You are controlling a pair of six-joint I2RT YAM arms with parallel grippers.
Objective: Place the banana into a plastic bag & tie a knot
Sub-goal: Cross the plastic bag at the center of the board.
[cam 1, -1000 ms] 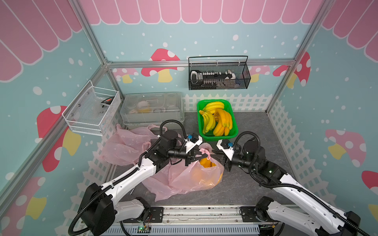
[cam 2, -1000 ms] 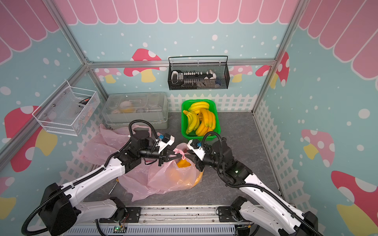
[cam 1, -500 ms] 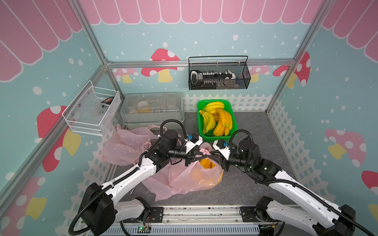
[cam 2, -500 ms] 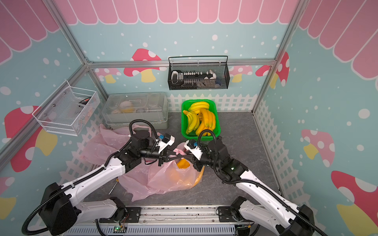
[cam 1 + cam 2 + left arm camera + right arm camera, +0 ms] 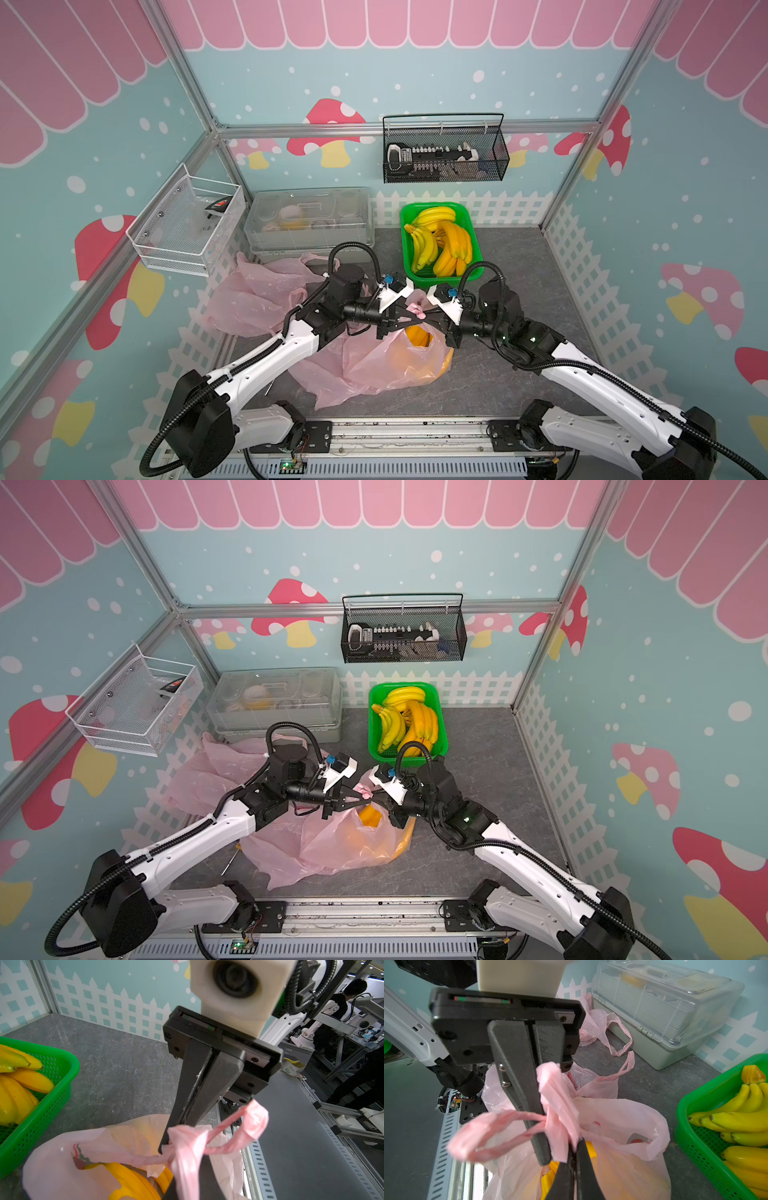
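Observation:
A pink plastic bag (image 5: 386, 368) lies on the grey table with a yellow banana (image 5: 417, 335) showing through its open mouth. Both handles (image 5: 415, 309) are drawn up into a twisted bunch above the mouth. My left gripper (image 5: 419, 317) reaches in from the left, shut on one handle. My right gripper (image 5: 427, 319) faces it tip to tip, shut on the other handle. In the right wrist view my right gripper (image 5: 574, 1167) pinches pink plastic, and a handle loop (image 5: 477, 1138) hangs beside the left gripper (image 5: 542, 1147). In the left wrist view a handle (image 5: 187, 1159) drapes over my left gripper (image 5: 204, 1180).
A green basket (image 5: 432, 204) of banana bunches stands just behind the grippers. A clear lidded box (image 5: 307, 220) sits at the back left, with spare pink bags (image 5: 253, 299) in front of it. A black wire basket (image 5: 444, 149) and a white one (image 5: 187, 224) hang on the walls.
My right gripper has moved left up to the left gripper's tip and closed on the bag handle. The left arm and the bag have stayed in place.

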